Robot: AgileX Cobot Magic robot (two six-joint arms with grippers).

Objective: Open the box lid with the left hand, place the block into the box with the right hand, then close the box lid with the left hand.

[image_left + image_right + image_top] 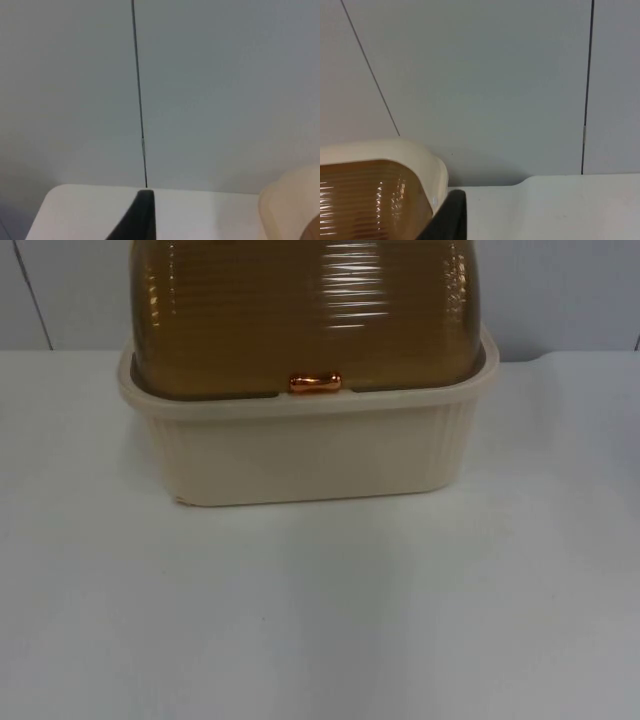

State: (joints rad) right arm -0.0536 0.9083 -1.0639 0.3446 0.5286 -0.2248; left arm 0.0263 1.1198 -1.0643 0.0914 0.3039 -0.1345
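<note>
Top view: the cream box (300, 455) stands on the white table (320, 620) against the grey wall (560, 290), its amber ribbed lid (300, 310) down, copper handle (315, 383) at the front rim. Left pincer (142, 220) and right pincer (447, 220) wait beside the box; their spread cannot be told.

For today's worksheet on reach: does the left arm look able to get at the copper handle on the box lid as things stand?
Probably yes. The copper handle sits exposed at the front edge of the closed amber lid, with nothing on or before it. The left pincer is beside the cream box, facing the wall.
</note>
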